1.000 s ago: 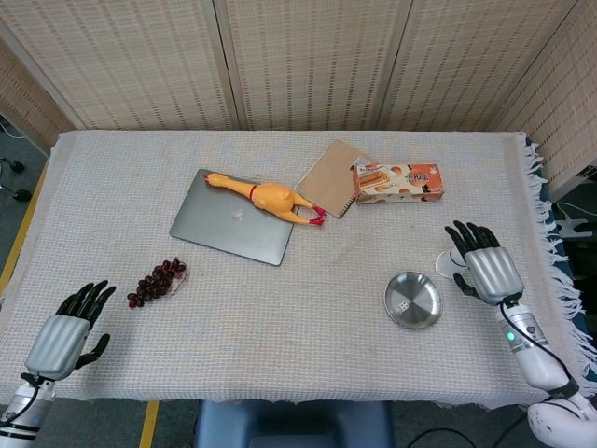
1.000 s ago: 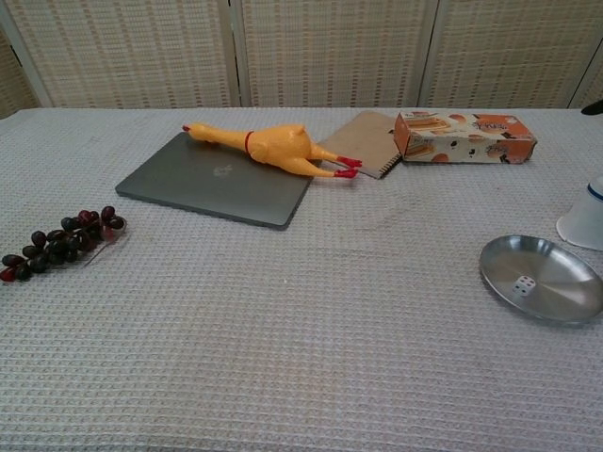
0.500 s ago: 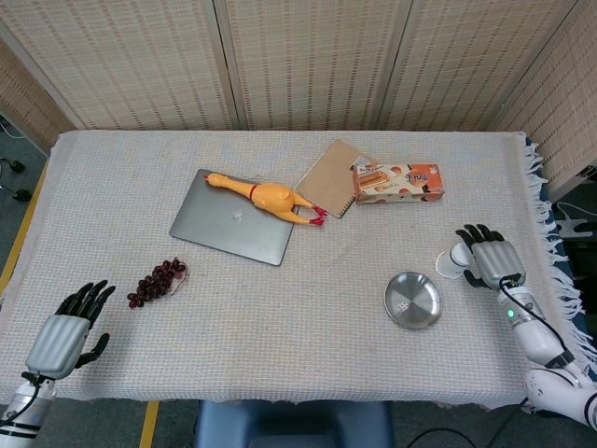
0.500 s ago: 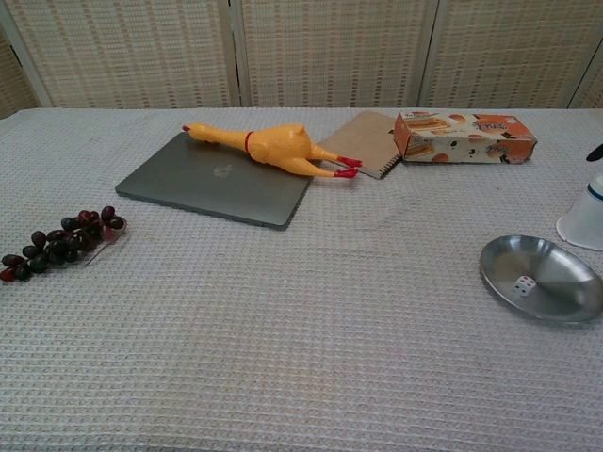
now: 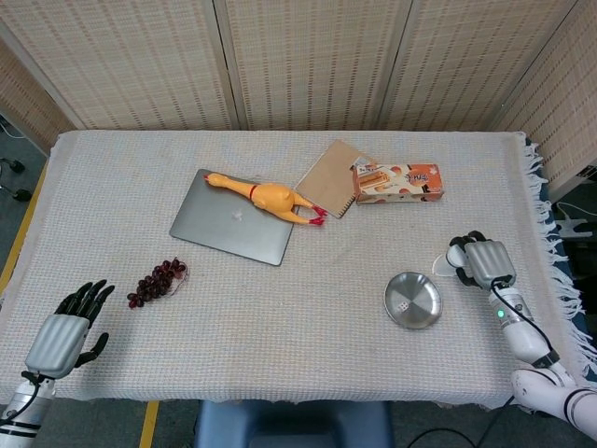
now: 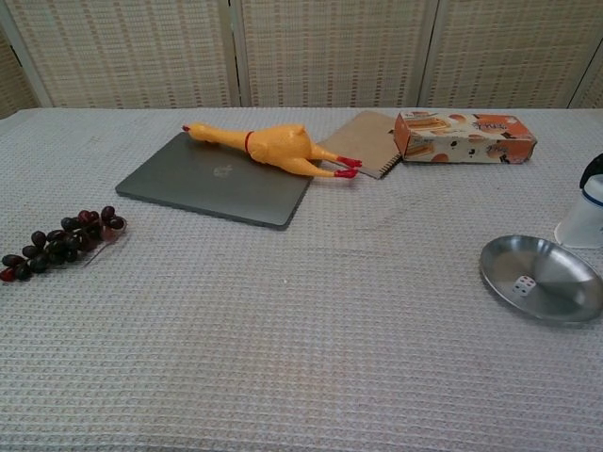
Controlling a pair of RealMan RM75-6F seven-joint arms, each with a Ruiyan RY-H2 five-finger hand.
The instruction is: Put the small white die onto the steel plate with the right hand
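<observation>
Both the left hand [image 5: 63, 334] and the right hand [image 5: 485, 263] have ribbed silver-grey metal backs and black fingers [image 5: 93, 295], each mounted on a glossy white forearm with a thin black cable along it, and a small green light glows on the right wrist.

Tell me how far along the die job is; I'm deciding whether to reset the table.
Done: nothing yet; the small white die lies inside the steel plate. In hand: the right hand sits beside the plate at a white cup. Left: apparently setting the cup over the die. The left hand rests empty.
</observation>
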